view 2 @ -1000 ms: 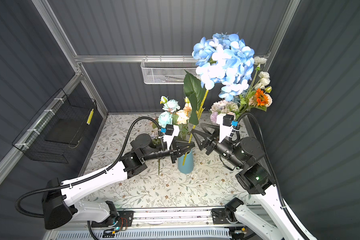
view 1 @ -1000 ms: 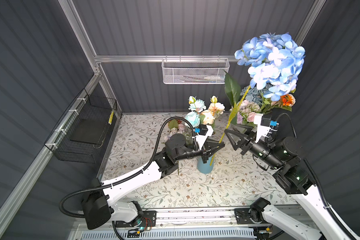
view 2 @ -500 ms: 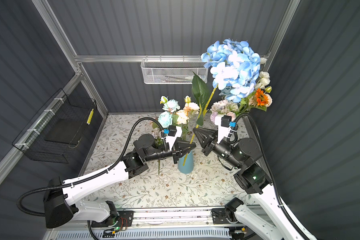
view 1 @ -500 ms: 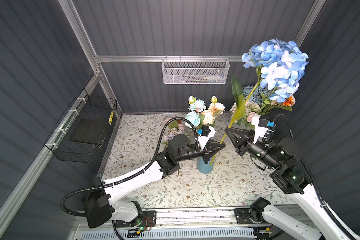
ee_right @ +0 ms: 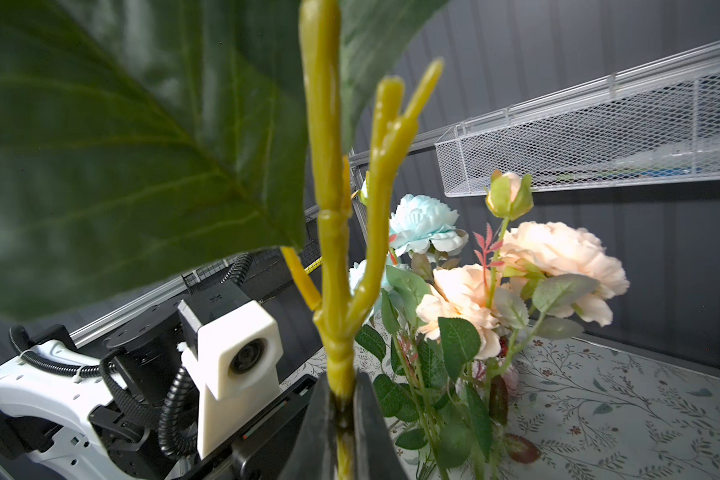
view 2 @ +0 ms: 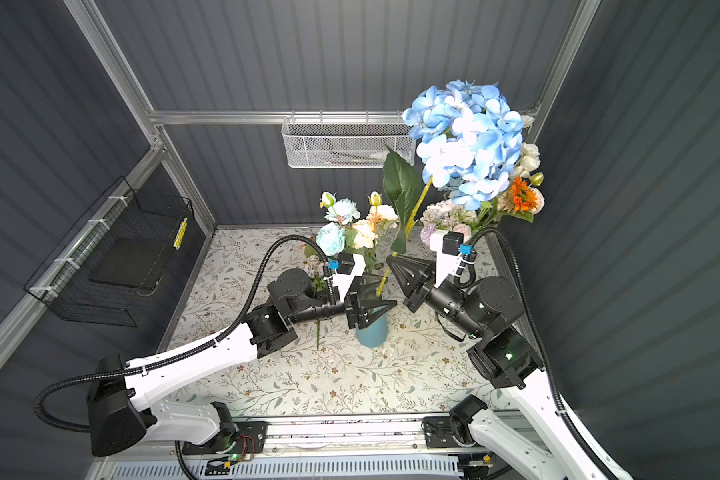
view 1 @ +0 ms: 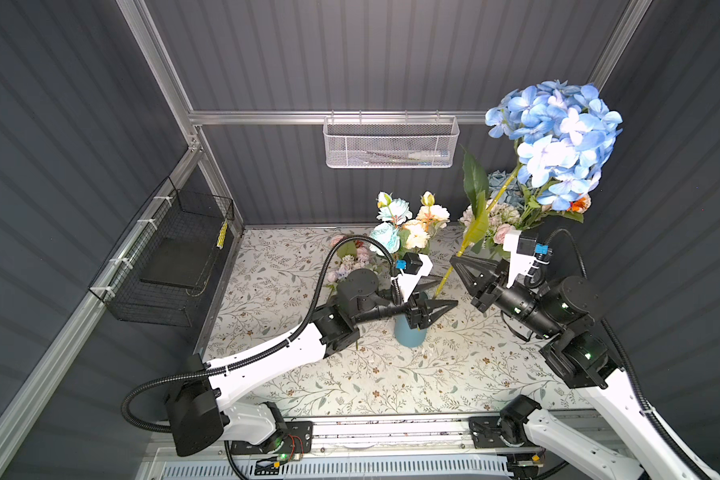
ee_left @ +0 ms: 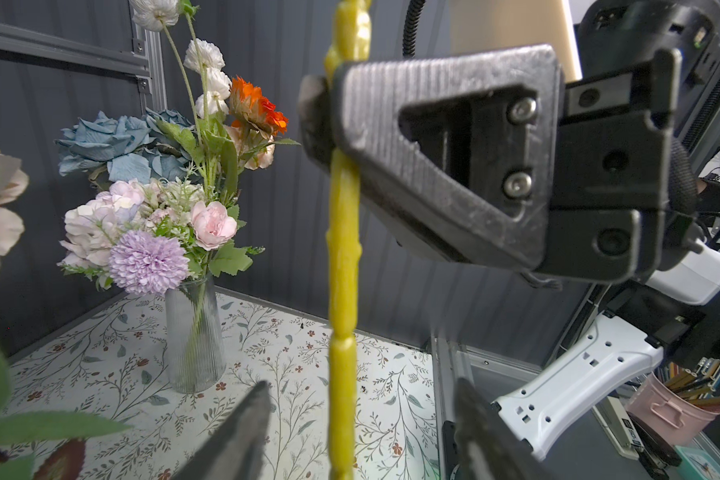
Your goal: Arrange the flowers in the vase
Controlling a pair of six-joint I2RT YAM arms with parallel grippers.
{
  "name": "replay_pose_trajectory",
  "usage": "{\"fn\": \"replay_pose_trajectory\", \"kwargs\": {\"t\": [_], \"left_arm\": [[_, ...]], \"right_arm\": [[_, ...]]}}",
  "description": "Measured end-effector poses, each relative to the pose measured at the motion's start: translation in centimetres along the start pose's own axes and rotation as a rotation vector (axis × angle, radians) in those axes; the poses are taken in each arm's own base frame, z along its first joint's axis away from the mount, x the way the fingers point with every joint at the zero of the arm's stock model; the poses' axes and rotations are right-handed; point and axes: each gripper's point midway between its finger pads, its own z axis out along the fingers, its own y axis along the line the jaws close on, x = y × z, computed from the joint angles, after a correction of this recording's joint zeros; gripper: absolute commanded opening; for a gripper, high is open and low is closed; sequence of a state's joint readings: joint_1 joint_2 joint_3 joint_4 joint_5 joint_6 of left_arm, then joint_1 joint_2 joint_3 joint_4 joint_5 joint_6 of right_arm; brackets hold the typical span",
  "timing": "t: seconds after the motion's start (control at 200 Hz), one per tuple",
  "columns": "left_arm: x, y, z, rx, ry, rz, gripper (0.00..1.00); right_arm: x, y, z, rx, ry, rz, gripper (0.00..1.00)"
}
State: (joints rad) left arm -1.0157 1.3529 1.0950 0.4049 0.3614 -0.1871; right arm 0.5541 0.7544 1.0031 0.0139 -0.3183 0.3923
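**Handover made: the stem is in my right hand**

Over the last second my hands have swapped jobs. My left gripper (view 1: 447, 292), which was pinched on the stem, has sprung wide. My right gripper (view 1: 458, 261), which stood open, has clamped down. The blue spray (view 1: 553, 141) has meanwhile shifted a little to the right and slightly down in the frame.

In the left wrist view the stem (ee_left: 341, 249) runs bare through the gap between my left fingers (ee_left: 246, 432), and neither one touches it. My right jaws are squeezed on it higher up.

In both top views the stem's long axis leans from low centre up to the blossom head at upper right. The blue vase (view 2: 371, 332) sits at the low end, below and left of my right grip. My left hand hangs just over the mouth, so I cannot tell whether the foot of the stem is already inside.

As I judge it, the next move depends on that line. My right hand is the only one holding, so it has to push down along the lean, not straight down. (The glass vase (ee_left: 194, 336) in the far corner is already full.)
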Motion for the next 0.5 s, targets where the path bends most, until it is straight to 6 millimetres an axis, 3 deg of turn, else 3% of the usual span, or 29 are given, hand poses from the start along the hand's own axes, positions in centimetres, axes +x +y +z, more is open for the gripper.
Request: {"fn": "replay_pose_trajectory", "kwargs": {"t": [0.2,0.5], "left_arm": [[-0.9,0.3,-0.5,-0.033,-0.024,0.004,0.99],[-2.8,1.1,-3.6,-0.169,-0.079,0.037,0.99]], "right_arm": [[0.4,-0.7,-0.2,0.037,0.003,-0.013,0.00],[0.6,-2.9,-1.2,0.171,-0.002,-0.090,0.00]]}}
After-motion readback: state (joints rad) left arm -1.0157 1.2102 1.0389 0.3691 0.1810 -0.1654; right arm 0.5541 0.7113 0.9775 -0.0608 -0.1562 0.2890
